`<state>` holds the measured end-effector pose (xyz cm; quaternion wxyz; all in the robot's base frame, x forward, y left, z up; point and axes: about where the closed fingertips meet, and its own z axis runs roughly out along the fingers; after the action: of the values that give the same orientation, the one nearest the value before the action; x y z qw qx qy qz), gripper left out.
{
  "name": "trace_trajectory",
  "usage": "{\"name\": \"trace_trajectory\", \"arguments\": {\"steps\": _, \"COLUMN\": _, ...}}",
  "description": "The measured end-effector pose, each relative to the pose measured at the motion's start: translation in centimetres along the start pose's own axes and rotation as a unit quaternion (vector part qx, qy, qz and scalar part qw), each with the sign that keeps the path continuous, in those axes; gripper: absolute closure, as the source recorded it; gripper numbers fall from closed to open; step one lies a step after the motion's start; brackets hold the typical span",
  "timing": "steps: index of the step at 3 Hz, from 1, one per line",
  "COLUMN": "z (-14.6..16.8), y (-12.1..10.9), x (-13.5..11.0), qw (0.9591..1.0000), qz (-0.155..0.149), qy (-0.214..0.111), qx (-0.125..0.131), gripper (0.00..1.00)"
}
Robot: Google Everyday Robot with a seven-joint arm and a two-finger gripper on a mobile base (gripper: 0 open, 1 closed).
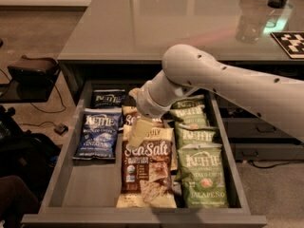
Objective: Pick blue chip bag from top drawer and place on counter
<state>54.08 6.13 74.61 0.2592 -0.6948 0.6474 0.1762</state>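
- The large, flat, glossy grey table [156,27] lies behind and above the drawer. A bag lifted out could catch on its thin front edge if it is carried back too low.
- The wide, shallow, dark grey top drawer [61,175] stands open, packed with three rows of bags, so a grasp could take in a neighbouring bag as well.
- The white, rounded robot arm [237,89] reaches in across the drawer's green row. Swinging it further could drag those bags.
- The tall brown-and-cream Sea Salt bag [147,170] fills the front of the drawer's middle row. A descent from here would land on it.
- The green Kettle bags [202,179] lie in the row under the arm.
- The royal-blue crinkly Kettle chip bag [99,133] lies flat and untouched in the drawer's remaining outer row, near the middle of its length.
- The darker navy Kettle bag [108,99] lies just behind it, at the drawer's back, and could be taken by mistake.
- The pale gripper [135,120] hangs over the drawer's middle row. Its jaws look apart and hold nothing, and the slippery foil could slide out of a shallow pinch.
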Motion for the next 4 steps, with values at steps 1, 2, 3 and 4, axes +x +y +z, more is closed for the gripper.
{"name": "trace_trajectory", "arguments": {"steps": 1, "z": 5.5, "y": -0.6, "x": -2.8, "qw": 0.9989, "qz": 0.025, "qy": -0.04, "qx": 0.004, "gripper": 0.0}}
{"name": "trace_trajectory", "arguments": {"steps": 2, "z": 5.5, "y": -0.6, "x": -2.9, "qw": 0.9989, "qz": 0.025, "qy": -0.04, "qx": 0.003, "gripper": 0.0}}
{"name": "trace_trajectory", "arguments": {"steps": 3, "z": 6.7, "y": -0.1, "x": -4.3, "qw": 0.9983, "qz": 0.007, "qy": -0.057, "qx": 0.0, "gripper": 0.0}}
{"name": "trace_trajectory", "arguments": {"steps": 4, "z": 8.8, "y": -0.5, "x": -5.8, "qw": 0.9988, "qz": 0.007, "qy": -0.049, "qx": -0.001, "gripper": 0.0}}
